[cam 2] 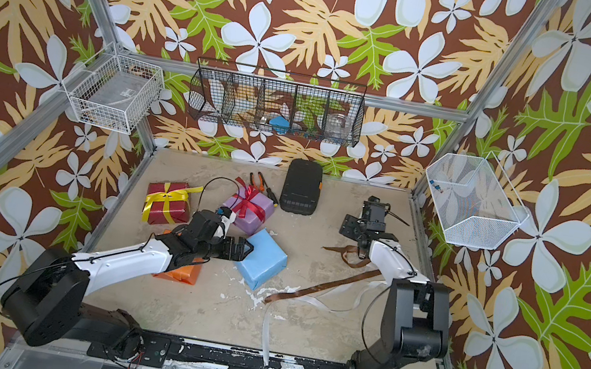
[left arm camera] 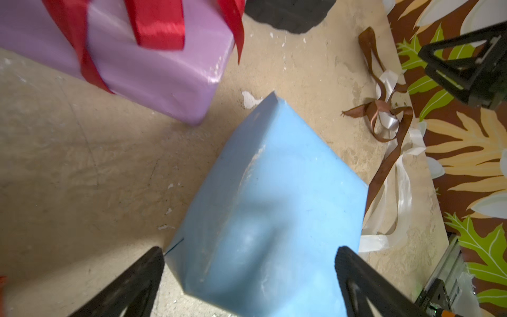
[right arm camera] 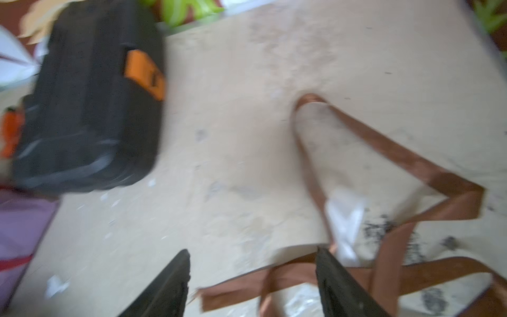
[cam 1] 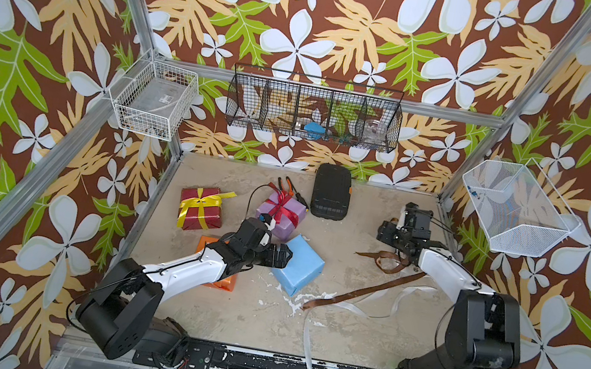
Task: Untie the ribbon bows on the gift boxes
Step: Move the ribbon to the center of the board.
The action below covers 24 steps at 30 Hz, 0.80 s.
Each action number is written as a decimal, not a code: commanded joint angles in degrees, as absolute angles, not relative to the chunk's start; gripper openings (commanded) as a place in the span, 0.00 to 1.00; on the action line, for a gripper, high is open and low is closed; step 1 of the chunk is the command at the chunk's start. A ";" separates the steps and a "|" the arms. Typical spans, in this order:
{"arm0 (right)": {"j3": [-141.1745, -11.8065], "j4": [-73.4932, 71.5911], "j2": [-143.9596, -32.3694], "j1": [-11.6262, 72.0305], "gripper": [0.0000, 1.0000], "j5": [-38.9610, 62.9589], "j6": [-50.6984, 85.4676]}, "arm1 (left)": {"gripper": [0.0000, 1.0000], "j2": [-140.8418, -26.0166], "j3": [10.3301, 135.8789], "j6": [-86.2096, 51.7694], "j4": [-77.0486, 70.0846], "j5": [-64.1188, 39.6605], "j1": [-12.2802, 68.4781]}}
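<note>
Beige, scuffed and paint-flecked, the surface sat within leaf-patterned walls. Loose satin brown ribbon and white ribbon lay by the right hand, its jaws parted and empty. The left hand gaped astride the light blue box mid-surface.

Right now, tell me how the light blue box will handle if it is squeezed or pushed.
The light blue box probably crushes easily: its face already shows a dent. Flat-sided, it should slide, not roll, on the table. Its smooth wrap may slip.
</note>
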<state>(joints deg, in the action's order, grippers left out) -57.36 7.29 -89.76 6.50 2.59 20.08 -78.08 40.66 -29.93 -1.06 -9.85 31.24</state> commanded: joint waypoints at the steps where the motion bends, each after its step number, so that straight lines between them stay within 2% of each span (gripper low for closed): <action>1: -53.66 12.54 -85.51 12.19 0.69 0.69 19.25 | 1.00 -76.28 41.35 -30.43 0.67 -6.69 31.26; 4: -47.87 14.93 -78.94 20.37 0.68 -0.12 20.48 | 1.00 -74.61 41.88 -29.31 1.80 -5.91 31.24; 9: -39.48 19.96 -67.24 32.02 0.58 0.93 26.56 | 1.00 -72.42 41.07 -28.13 1.33 -3.08 31.11; 13: -33.75 22.75 -60.12 39.56 0.57 3.01 32.85 | 1.00 -71.85 40.26 -28.08 0.67 -3.85 31.08; 17: -29.47 19.85 -59.95 45.19 0.62 6.36 37.57 | 1.00 -72.05 39.92 -28.08 0.28 -4.46 31.11; 21: -24.66 10.01 -63.57 46.53 0.68 15.88 41.90 | 1.00 -71.90 39.99 -28.01 0.19 -5.05 31.11; 24: -22.26 5.54 -64.85 46.76 0.70 13.89 43.40 | 1.00 -71.69 39.98 -27.95 0.01 -5.57 31.12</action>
